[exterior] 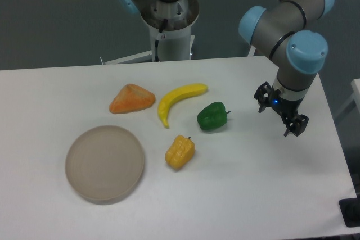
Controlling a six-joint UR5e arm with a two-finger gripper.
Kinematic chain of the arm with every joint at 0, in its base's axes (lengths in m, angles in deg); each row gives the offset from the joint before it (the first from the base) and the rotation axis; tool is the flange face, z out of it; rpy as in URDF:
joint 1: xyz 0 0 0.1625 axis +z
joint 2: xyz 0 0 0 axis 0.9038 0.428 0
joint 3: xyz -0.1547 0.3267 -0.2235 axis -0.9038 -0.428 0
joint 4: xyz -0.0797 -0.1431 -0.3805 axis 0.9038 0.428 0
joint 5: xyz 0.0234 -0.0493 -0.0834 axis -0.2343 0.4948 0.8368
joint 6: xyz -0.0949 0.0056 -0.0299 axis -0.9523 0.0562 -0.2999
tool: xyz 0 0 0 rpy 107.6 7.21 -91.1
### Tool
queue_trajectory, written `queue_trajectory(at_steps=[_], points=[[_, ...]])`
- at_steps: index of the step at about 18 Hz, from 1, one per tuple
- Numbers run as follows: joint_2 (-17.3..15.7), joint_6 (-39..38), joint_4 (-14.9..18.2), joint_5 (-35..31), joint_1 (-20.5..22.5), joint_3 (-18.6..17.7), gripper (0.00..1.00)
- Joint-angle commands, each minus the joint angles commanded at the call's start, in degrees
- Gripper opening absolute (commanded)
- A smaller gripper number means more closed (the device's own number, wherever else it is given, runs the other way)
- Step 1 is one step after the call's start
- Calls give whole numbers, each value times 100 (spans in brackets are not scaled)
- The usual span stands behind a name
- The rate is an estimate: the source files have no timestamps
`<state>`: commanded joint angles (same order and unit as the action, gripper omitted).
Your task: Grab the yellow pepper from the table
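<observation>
Camera view: yellow pepper (180,152) lies on white bench (253,195), just right of beige plate (104,163), below banana (179,100) and green pepper (212,116). Claw (281,115) released, empty, well right of yellow pepper.

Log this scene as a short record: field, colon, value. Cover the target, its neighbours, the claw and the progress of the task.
target: yellow pepper, lying on the table, untouched
nearest neighbours: plate to its left, green pepper up and to its right, banana above it
other item: orange wedge beside the banana
claw: claw near the right side of the table, right of the green pepper, holding nothing
claw opening: fully open
progress: pepper not yet picked up
</observation>
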<state>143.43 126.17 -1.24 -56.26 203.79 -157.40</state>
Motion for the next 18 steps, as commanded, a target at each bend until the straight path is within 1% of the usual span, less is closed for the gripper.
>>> queue_trajectory(at_steps=[6,9,10,12,14,18], points=[[-18,-18,18,0,0,61,100],[-149,-53,79,61,-18,62,100],[-297,-131,88,122,-87,1,100],[-351,-315,263,141,-368,0,100],[-448,-675,404,141,-579,-17,100],[-466,-966,413,176,-948,-184,100]])
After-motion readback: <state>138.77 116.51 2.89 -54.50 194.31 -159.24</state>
